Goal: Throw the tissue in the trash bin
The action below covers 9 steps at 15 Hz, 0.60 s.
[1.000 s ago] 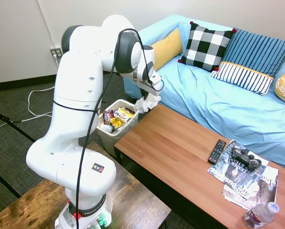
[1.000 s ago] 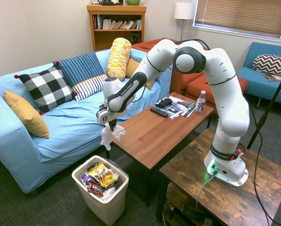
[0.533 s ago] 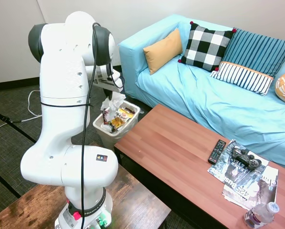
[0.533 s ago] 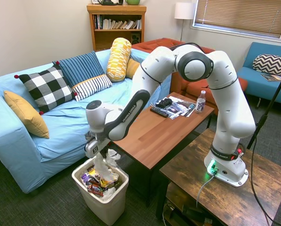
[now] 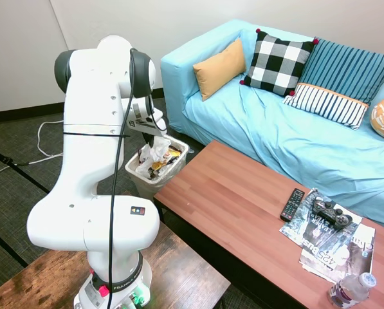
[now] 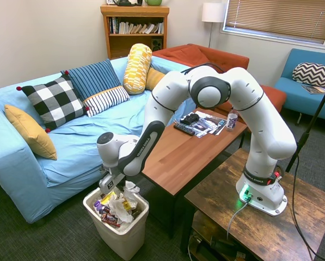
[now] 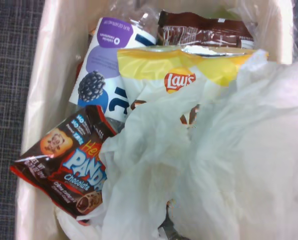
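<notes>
The tool (image 6: pixel 116 190) is shown lowered to the mouth of the trash bin (image 6: pixel 94 212), which stands on the floor between the blue sofa (image 6: pixel 75 149) and the end of the wooden worktop (image 6: pixel 176 149); the tissue (image 6: pixel 121 205) is seen as a crumpled white wad lying over the snack wrappers inside the rim, directly under the tool; in the wrist view the tissue (image 7: pixel 223 160) is spread across a yellow crisp packet (image 7: pixel 173 75) and beside a chocolate biscuit packet (image 7: pixel 64 170); whether the fingers are parted, or whether the tissue is gripped, cannot be told, since the wad hides them in both exterior views. The release step is judged to be in hand; it is best done by opening fully while above the bin, and by lifting straight up so that no clinging fold is dragged over the rim.
</notes>
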Motion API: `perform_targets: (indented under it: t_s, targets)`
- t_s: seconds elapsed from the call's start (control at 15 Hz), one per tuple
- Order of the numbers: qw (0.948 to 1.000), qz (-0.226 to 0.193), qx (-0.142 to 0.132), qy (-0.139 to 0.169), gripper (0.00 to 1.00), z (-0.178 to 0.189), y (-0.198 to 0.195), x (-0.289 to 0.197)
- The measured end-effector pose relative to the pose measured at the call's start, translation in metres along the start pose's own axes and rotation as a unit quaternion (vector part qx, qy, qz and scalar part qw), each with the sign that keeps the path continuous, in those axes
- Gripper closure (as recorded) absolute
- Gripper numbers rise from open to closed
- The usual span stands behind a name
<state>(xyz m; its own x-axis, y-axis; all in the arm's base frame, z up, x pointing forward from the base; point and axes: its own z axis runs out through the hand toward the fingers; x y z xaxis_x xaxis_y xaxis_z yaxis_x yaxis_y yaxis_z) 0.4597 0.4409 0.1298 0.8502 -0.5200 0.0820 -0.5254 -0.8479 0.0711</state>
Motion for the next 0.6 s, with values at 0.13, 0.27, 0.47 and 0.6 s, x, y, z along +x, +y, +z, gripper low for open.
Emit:
perform_targets:
  t_s: [0.13,0.27,0.47,0.6]
  targets:
    - [1.0000,-0.001,0.001,0.001,0.00,0.000,-0.002,-0.001]
    - [1.0000,-0.003,0.002,0.001,0.00,-0.002,-0.004,-0.003]
    - [1.0000,-0.004,0.003,0.002,0.00,-0.003,-0.005,-0.005]
    - [1.0000,-0.003,0.004,0.004,0.00,-0.010,-0.005,-0.002]
